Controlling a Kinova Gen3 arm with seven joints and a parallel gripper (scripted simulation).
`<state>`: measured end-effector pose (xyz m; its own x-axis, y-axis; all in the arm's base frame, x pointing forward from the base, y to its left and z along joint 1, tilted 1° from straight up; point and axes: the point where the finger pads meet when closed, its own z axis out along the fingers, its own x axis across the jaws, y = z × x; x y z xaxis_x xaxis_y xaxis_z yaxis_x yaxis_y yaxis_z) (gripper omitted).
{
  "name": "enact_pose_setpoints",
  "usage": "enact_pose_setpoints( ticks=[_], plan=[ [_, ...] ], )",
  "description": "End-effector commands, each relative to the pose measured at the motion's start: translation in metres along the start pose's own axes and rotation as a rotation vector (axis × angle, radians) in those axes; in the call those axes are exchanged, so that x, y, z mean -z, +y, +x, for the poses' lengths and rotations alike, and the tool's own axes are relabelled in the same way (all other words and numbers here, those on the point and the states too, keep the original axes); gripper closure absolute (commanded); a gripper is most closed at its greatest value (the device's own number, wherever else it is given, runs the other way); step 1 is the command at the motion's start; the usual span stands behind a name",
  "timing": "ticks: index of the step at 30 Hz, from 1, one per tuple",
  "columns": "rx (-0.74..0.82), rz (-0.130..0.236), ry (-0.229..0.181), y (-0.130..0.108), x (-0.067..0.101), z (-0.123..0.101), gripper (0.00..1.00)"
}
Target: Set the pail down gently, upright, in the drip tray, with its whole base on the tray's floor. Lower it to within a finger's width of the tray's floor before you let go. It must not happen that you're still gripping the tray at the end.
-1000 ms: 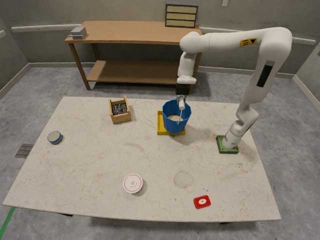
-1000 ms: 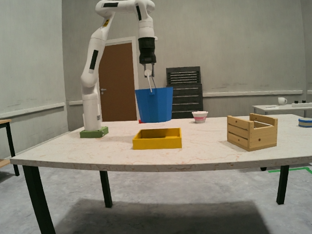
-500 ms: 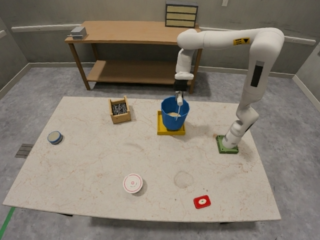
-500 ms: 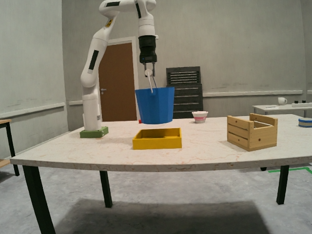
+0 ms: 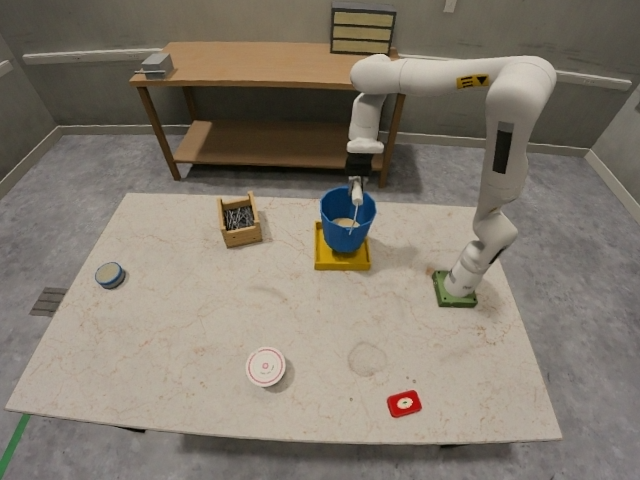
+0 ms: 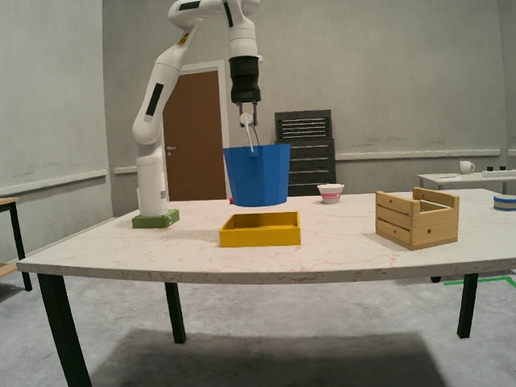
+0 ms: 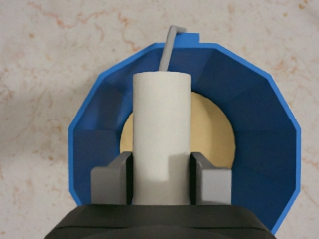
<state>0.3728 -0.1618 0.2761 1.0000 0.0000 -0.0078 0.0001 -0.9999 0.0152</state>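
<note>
A blue pail (image 5: 347, 222) (image 6: 257, 175) (image 7: 259, 149) with a wire bail and a white grip hangs upright from my gripper (image 5: 356, 193) (image 6: 247, 119) (image 7: 160, 170). The gripper is shut on the pail's white handle grip (image 7: 161, 124). The pail hangs in the air directly above the yellow drip tray (image 5: 341, 261) (image 6: 260, 235), its base clear of the tray's rim. In the wrist view the pail hides the tray. The pail's floor (image 7: 214, 134) looks tan.
A wooden crate (image 5: 238, 220) (image 6: 416, 216) of nails stands to the tray's side. A white bowl (image 5: 265, 366) (image 6: 330, 193), a red pad (image 5: 404, 403) and a blue round tin (image 5: 109, 274) (image 6: 505, 202) lie farther off. The arm's green base (image 5: 453, 291) (image 6: 155, 218) is near the tray.
</note>
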Motion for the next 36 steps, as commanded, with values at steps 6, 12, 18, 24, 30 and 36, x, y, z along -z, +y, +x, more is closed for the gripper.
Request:
enact_pose_setpoints(
  ticks=[6, 12, 18, 24, 30, 36],
  plan=[
    [0.0, 0.001, 0.002, 0.007, 0.001, 0.002, 1.0],
    [0.0, 0.001, 0.002, 0.012, 0.001, 0.003, 1.0],
    [0.0, 0.001, 0.002, 0.016, 0.001, 0.004, 1.0],
    [0.0, 0.001, 0.002, 0.017, 0.001, 0.004, 1.0],
    [0.0, 0.001, 0.002, 0.018, 0.001, 0.004, 1.0],
    [0.0, 0.001, 0.002, 0.018, 0.001, 0.004, 1.0]
  ],
)
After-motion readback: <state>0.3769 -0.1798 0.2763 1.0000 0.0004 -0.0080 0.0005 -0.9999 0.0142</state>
